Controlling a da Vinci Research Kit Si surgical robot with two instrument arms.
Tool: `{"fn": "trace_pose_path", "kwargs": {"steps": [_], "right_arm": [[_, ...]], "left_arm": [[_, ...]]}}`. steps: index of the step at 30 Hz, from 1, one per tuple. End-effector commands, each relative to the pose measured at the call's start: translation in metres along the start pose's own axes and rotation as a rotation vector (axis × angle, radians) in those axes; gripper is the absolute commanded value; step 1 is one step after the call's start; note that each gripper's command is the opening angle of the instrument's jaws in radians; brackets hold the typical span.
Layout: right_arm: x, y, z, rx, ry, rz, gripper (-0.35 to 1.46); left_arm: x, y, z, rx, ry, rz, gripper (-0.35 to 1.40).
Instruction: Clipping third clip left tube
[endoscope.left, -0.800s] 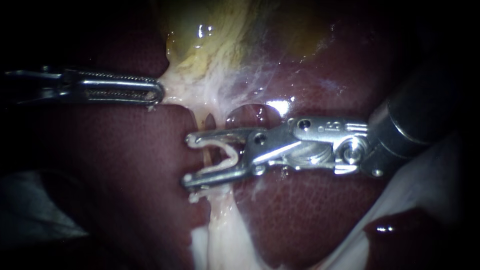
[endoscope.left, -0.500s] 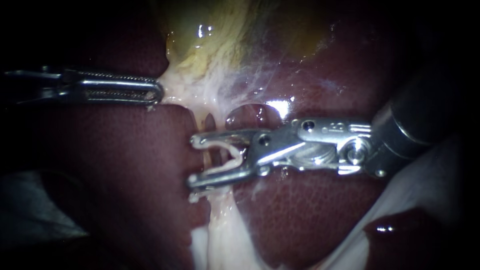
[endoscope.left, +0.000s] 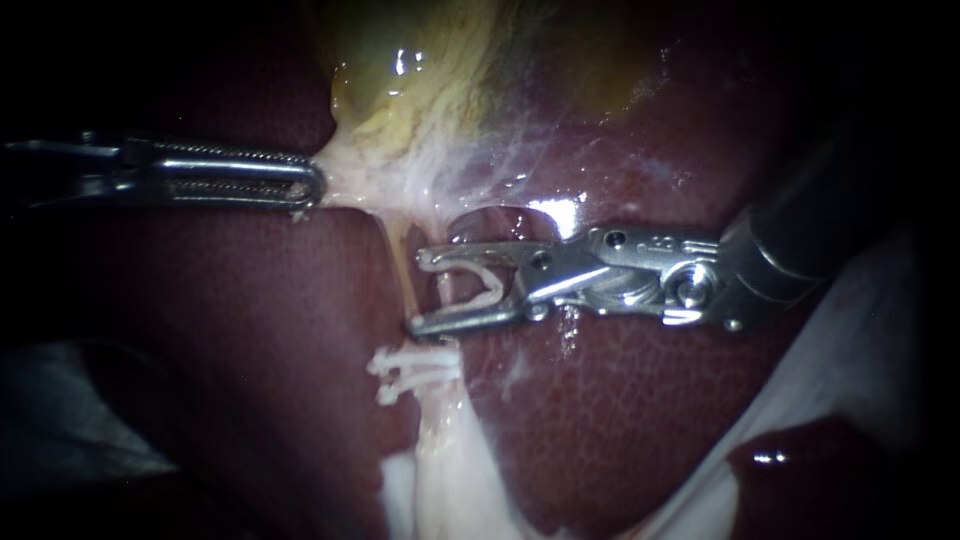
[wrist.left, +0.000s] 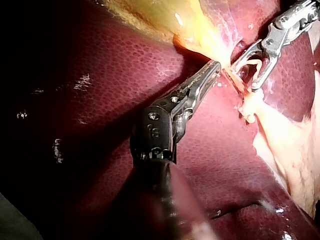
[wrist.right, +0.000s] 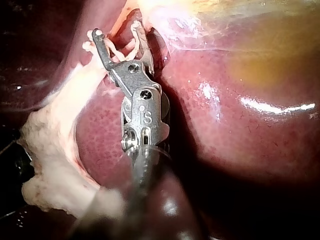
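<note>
My left instrument (endoscope.left: 305, 186) comes in from the left, its jaws shut on pale tissue (endoscope.left: 350, 180) under the yellow gallbladder (endoscope.left: 420, 70). My right instrument (endoscope.left: 422, 292) stands with jaws wide apart and an open white clip (endoscope.left: 478, 288) seated between them. A thin pale tube (endoscope.left: 446, 292) crosses inside the clip's gap. Just left of the jaw tips runs another thin yellowish tube (endoscope.left: 398, 258). White clips (endoscope.left: 412, 370) sit on the tube below the lower jaw. The left wrist view shows my left instrument (wrist.left: 214, 66) gripping tissue beside the right instrument (wrist.left: 250, 67).
Dark red liver (endoscope.left: 250, 330) surrounds the site. A pale tissue strip (endoscope.left: 440, 470) runs down from the clips, seen in the right wrist view as a pale strip (wrist.right: 55, 150) beside my right instrument (wrist.right: 116, 34). White gauze (endoscope.left: 860, 330) lies at the right.
My right instrument has shifted up and to the right along the tube, uncovering the white clips below its lower jaw. Its jaws stand slightly closer together. The left instrument has not moved.
</note>
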Motion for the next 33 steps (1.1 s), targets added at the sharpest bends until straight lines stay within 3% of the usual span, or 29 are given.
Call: {"fn": "trace_pose_path", "kwargs": {"steps": [1, 8, 22, 27, 33], "right_arm": [[-0.0001, 0.0001, 0.0002, 0.0, 0.0, 0.001, 0.49], [-0.0001, 0.0002, 0.0011, 0.064, 0.007, 0.002, 0.49], [0.0008, 0.0001, 0.003, 0.236, 0.134, 0.037, 0.48], [0.0013, -0.0002, 0.004, 0.261, 0.16, 0.046, 0.47], [0.0021, -0.0005, 0.0051, 0.238, 0.17, 0.055, 0.46]], "left_arm": [[0.0, 0.0, 0.0, 0.0, 0.0, 0.0, -0.35], [0.0, 0.0, 0.0, 0.0, 0.0, 0.0, -0.35], [0.0, 0.0, 0.0001, 0.0, 0.0, 0.0, -0.35], [0.0, 0.0001, 0.0001, 0.001, 0.0, 0.0, -0.35], [0.0, 0.0001, 0.0002, 0.001, 0.001, 0.0, -0.35]]}}
